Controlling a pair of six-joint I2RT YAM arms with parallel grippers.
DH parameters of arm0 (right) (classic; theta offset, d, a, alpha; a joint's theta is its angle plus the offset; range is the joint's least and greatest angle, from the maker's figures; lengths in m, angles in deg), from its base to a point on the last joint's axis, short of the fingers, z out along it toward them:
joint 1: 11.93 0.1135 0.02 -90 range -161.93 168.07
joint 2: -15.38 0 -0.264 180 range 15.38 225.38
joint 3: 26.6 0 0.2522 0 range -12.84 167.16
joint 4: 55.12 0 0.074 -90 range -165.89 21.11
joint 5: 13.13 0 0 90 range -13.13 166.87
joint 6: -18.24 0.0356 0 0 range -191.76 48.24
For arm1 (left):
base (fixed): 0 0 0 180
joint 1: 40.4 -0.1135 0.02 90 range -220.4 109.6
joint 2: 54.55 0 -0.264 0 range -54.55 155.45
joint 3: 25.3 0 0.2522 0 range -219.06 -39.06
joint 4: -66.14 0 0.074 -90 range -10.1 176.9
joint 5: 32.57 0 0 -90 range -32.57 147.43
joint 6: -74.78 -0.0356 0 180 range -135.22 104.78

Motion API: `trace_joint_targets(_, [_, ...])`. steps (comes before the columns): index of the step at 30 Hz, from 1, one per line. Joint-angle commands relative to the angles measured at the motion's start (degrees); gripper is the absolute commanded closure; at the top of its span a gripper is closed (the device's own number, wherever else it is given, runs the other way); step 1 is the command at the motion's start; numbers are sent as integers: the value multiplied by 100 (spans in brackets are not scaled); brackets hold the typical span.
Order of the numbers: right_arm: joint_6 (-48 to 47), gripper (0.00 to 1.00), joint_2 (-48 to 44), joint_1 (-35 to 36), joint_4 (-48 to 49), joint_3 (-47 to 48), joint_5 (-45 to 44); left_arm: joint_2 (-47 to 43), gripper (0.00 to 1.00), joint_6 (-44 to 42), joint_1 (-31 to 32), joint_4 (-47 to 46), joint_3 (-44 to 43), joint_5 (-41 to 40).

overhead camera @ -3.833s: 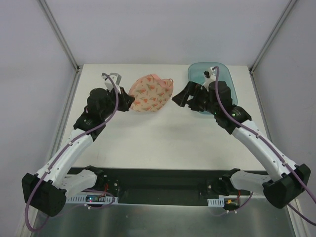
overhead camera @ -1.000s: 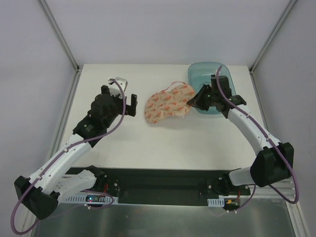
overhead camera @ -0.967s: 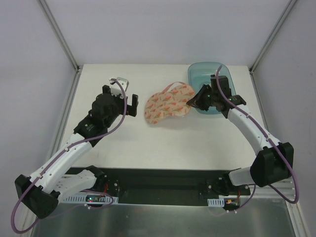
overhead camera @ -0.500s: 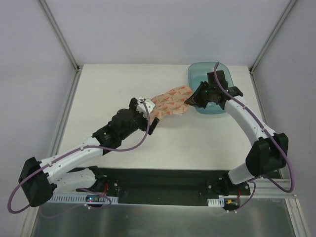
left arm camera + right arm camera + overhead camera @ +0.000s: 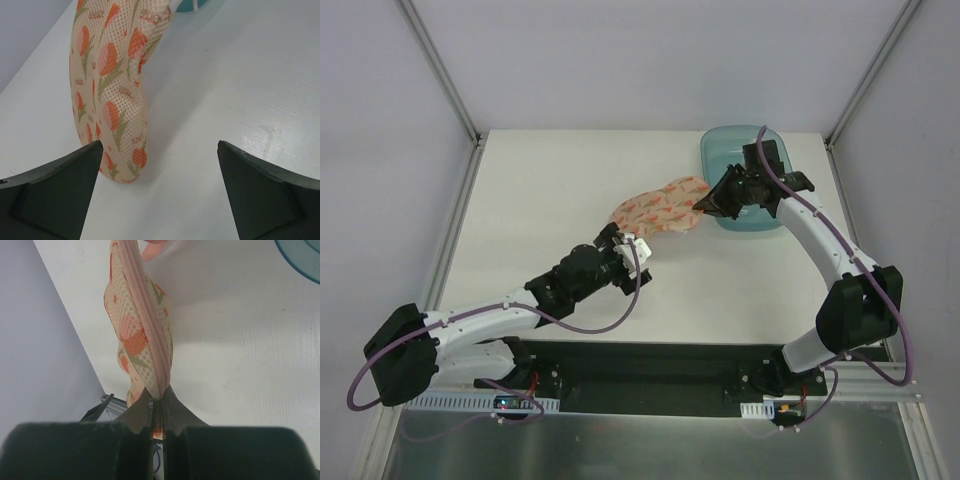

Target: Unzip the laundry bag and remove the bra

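The white table (image 5: 570,180) carries everything. The laundry bag (image 5: 655,212), a peach-orange mesh pouch printed with reddish tulips, lies stretched out near the table's middle. In the top view its long axis runs on a diagonal, from a near-left end up to a far-right end that points at the translucent teal basin (image 5: 732,150) in the far right corner. The left wrist view shows the bag (image 5: 112,85) standing on edge, with its rounded near end down on the table. The basin (image 5: 192,5) is only a sliver at the top of that view.

The right gripper (image 5: 705,205) meets the bag's far-right end just beside the basin's rim. Its fingers (image 5: 137,412) are pressed almost together, pinching the pink zip edging (image 5: 150,325), which runs straight away from them along the bag's upper edge.

The left gripper (image 5: 160,150) stands spread wide and holds nothing. The bag's near end sits by its fingertips; whether it and the left finger touch I cannot tell.
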Motion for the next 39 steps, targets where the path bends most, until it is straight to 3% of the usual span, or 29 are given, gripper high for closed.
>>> trace_joint_targets(1, [292, 99, -21, -71, 102, 165, 399, -26, 1, -436, 198, -744, 73, 58])
trace_joint_targets(4, [398, 99, -29, -53, 163, 121, 513, 255, 1, -838, 514, -1217, -24, -521])
trace_joint_targets(9, [460, 99, -21, -71, 225, 113, 618, 1520, 1, -2973, 1182, -2535, -235, -1507])
trace_joint_targets(12, [442, 99, -47, -62, 216, 34, 627, 1907, 1, -3266, 1262, -3389, -270, -1674])
trace_joint_targets(18, [389, 98, -179, -71, 216, -81, 583, 2023, 1, -3301, 1262, -3829, -437, -1736])
trace_joint_targets(22, [345, 99, -196, -62, 216, -107, 618, 1751, 1, -3005, 1165, -3646, -498, -1614])
trace_joint_targets(25, [354, 99, -214, -71, 234, -107, 645, 1496, 1, -2285, 858, -2429, -841, -1174])
trace_joint_targets(28, [354, 99, -284, -62, 243, -116, 645, 1486, 1, -2114, 638, -1943, -1052, -849])
trace_joint_targets(35, [372, 99, -381, -71, 260, -151, 671, 1802, 5, -1877, 401, -1642, -1404, -480])
trace_joint_targets(39, [380, 99, -434, -71, 278, -186, 671, 1803, 2, -1886, 409, -1511, -1395, -269])
